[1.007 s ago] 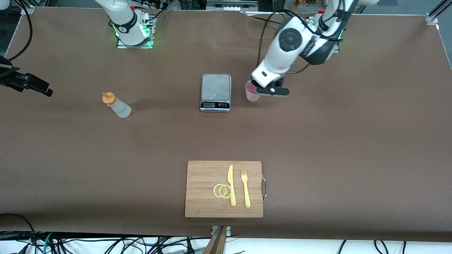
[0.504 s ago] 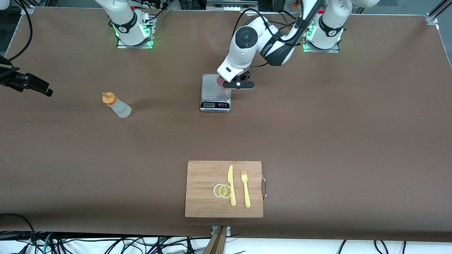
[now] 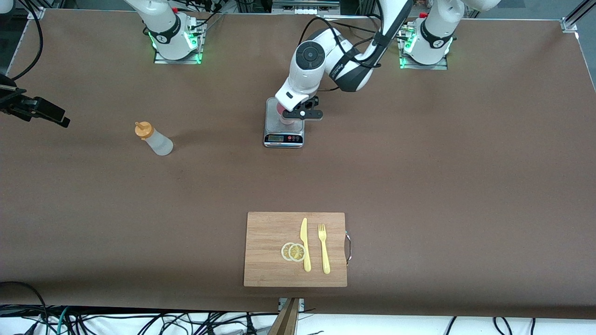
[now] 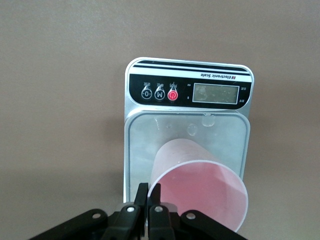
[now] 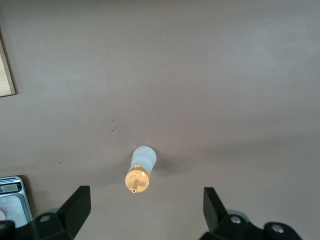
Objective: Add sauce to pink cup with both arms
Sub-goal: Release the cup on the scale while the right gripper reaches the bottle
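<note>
My left gripper (image 3: 298, 113) is shut on the rim of the pink cup (image 3: 284, 114), one finger inside the cup and one outside. It holds the cup low over the plate of the grey kitchen scale (image 3: 284, 136). The left wrist view shows the gripper (image 4: 149, 187), the empty cup (image 4: 200, 182) and the scale (image 4: 190, 92). I cannot tell whether the cup touches the plate. The sauce bottle (image 3: 156, 139) with an orange cap stands toward the right arm's end of the table. My right gripper (image 5: 145, 190) is open, high over the bottle (image 5: 144, 160), well apart from it.
A wooden cutting board (image 3: 270, 232) lies near the front edge. It carries lemon slices (image 3: 293, 251), a yellow knife (image 3: 305, 244) and a yellow fork (image 3: 323, 249). My black right gripper juts in at the right arm's end of the table.
My left arm carried the pink cup from beside the scale to over its plate, toward the right arm's end. The bottle and the right arm have not moved.
</note>
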Robot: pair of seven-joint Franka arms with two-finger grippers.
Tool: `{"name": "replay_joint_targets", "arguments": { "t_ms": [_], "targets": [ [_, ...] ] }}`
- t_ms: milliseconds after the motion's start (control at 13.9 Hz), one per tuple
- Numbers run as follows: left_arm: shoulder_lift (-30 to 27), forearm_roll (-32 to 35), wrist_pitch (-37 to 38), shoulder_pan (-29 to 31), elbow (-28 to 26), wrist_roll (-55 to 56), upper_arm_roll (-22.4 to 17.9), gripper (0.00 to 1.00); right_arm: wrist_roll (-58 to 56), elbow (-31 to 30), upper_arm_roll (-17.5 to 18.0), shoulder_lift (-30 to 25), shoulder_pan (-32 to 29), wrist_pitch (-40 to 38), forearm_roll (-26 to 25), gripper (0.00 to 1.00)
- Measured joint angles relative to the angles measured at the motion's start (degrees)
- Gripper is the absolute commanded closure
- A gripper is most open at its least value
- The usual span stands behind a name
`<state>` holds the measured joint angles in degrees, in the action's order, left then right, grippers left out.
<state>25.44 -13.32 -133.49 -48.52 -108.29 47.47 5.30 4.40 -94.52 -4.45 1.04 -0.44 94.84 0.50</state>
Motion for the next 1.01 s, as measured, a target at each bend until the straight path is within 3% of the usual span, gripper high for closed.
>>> {"name": "replay_joint_targets", "arguments": {
  "t_ms": [72, 144, 288, 432, 719, 1007],
  "targets": [
    [0.04, 0.0, 0.0, -0.15, 0.17, 0.09, -0.01, 0.35, 0.0, -0.06, 0.01, 0.22, 0.01, 0.0, 0.0, 0.0],
    [0.12, 0.0, 0.0, -0.25, 0.23, 0.17, -0.01, 0.0, -0.19, -0.12, 0.05, 0.65, 0.03, -0.02, 0.03, 0.0],
    [0.34, 0.0, -0.05, -0.31, 0.53, 0.24, 0.0, 0.0, -4.42, -0.33, 0.26, 2.29, 0.1, -0.03, 0.06, 0.0],
    [0.31, -0.14, 0.23, -0.29, 2.01, 0.32, -0.13, 0.0, -16.3, -0.52, 0.2, 4.57, -0.08, 0.02, 1.0, 0.0],
    [-1.72, -0.62, 10.23, 1.77, 9.1, 0.34, -1.72, 0.0, -48.56, -1.48, -0.75, 10.1, -5.28, 0.02, 9.85, 0.0],
    [-7.48, -0.62, 22.95, 5.18, 14.82, -6.5, -8.34, 0.0, -78.19, -5.03, -1.17, 13.74, -12.91, -0.79, 22.15, 0.0]
  ]
}}
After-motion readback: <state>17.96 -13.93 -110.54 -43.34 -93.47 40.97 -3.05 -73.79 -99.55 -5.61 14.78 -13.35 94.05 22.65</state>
